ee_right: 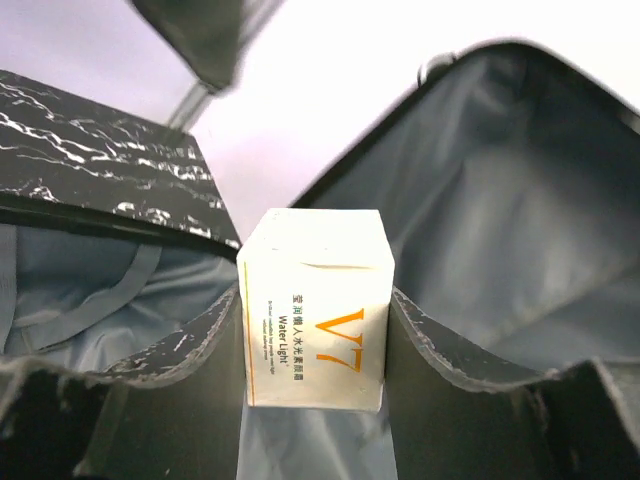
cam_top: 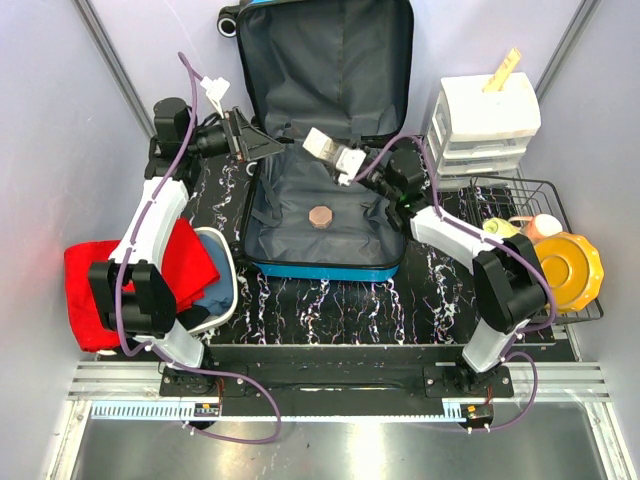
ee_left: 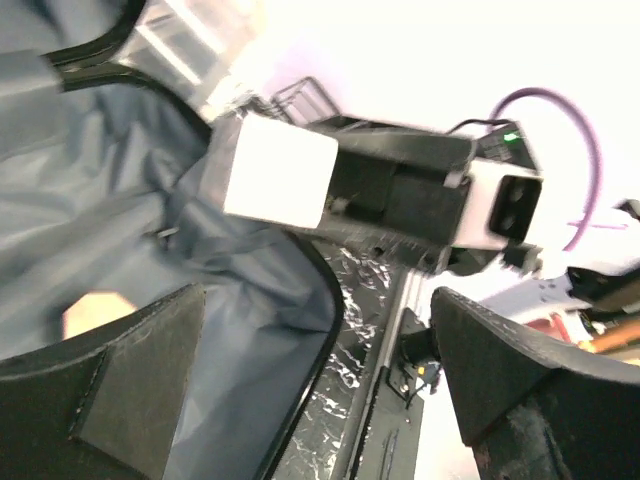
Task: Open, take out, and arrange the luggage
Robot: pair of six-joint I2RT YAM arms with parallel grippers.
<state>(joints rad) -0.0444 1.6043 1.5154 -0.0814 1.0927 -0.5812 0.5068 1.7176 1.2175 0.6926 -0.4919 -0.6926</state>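
Observation:
The blue suitcase (cam_top: 322, 268) lies open in the middle of the table, its lid (cam_top: 330, 60) standing up at the back and showing dark grey lining. A small brown round thing (cam_top: 321, 217) lies on the lining. My right gripper (cam_top: 328, 150) is shut on a white box (cam_top: 322, 144) printed "V7 Water Light" (ee_right: 315, 315) and holds it above the open case. My left gripper (cam_top: 262, 148) is open and empty, at the case's left edge near the hinge. In the left wrist view the white box (ee_left: 280, 183) shows beyond the open fingers.
A white tub (cam_top: 222, 262) with red and blue cloth stands at the left. A white drawer unit (cam_top: 485, 125) stands at the back right. A wire rack (cam_top: 540, 215) holds a yellow plate (cam_top: 570, 268) and cups.

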